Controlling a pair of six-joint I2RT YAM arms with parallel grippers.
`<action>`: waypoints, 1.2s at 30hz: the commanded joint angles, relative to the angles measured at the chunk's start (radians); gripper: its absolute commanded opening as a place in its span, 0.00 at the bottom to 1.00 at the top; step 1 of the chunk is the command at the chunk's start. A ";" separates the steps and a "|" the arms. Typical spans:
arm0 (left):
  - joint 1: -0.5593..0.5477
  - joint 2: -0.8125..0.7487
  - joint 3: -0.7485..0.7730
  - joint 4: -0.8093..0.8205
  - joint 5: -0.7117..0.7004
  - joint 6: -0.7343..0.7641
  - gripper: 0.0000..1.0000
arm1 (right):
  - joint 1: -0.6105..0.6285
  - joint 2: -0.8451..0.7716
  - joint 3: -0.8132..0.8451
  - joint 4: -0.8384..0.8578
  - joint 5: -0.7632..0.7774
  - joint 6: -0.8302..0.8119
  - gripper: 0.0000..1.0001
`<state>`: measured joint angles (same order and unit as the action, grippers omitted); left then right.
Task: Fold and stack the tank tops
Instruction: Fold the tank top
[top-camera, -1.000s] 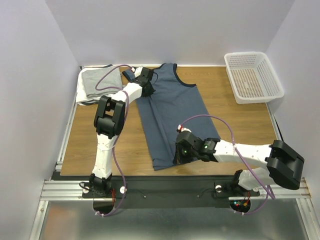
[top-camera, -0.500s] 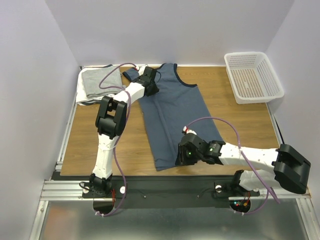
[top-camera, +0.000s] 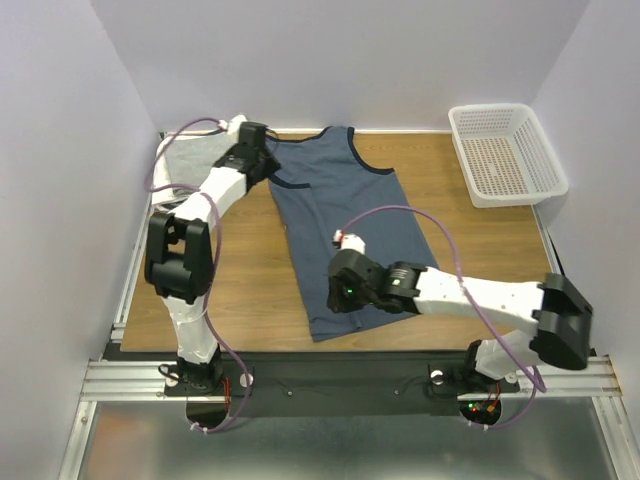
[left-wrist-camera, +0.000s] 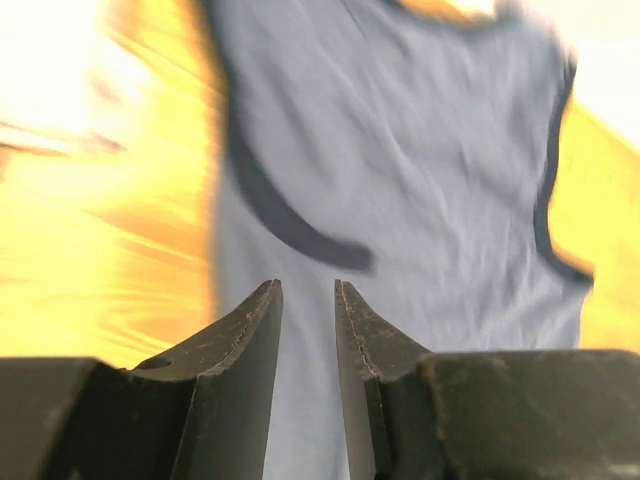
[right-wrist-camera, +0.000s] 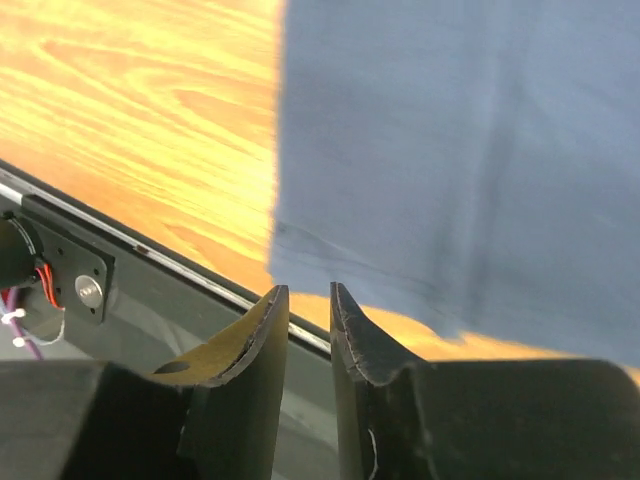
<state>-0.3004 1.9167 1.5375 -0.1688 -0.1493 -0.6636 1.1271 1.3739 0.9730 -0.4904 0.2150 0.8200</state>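
A slate-blue tank top (top-camera: 350, 200) with navy trim lies flat on the wooden table, neck to the back and hem near the front edge. My left gripper (top-camera: 262, 166) hovers at its back-left shoulder strap. In the blurred left wrist view the jaws (left-wrist-camera: 306, 285) stand narrowly apart and empty over the blue cloth (left-wrist-camera: 400, 180). My right gripper (top-camera: 338, 298) is over the hem's front-left corner. Its jaws (right-wrist-camera: 308, 288) are slightly apart and empty above the table's front edge, and the cloth (right-wrist-camera: 450, 150) lies just beyond them. Folded light grey and white tank tops (top-camera: 192, 165) sit at the back left.
A white perforated basket (top-camera: 490, 108) stands at the back right corner. Bare wood (top-camera: 480, 240) shows to the right of the shirt and more to its left. A black metal rail (right-wrist-camera: 150, 250) runs along the front edge. Walls close in on three sides.
My left gripper has shifted a little left over the back-left strap, which now lies spread out wider. My right gripper has moved left along the hem.
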 joint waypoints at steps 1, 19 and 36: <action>0.073 -0.003 -0.059 0.052 0.037 0.014 0.38 | 0.069 0.152 0.131 -0.027 0.060 -0.097 0.28; 0.075 0.289 0.094 0.012 0.120 0.104 0.31 | 0.180 0.450 0.247 -0.066 0.089 -0.171 0.37; 0.076 0.374 0.259 -0.075 0.090 0.125 0.00 | 0.221 0.452 0.228 -0.120 0.115 -0.128 0.13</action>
<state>-0.2317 2.2826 1.7676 -0.2058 -0.0277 -0.5716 1.3430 1.8221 1.1938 -0.5945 0.2855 0.6708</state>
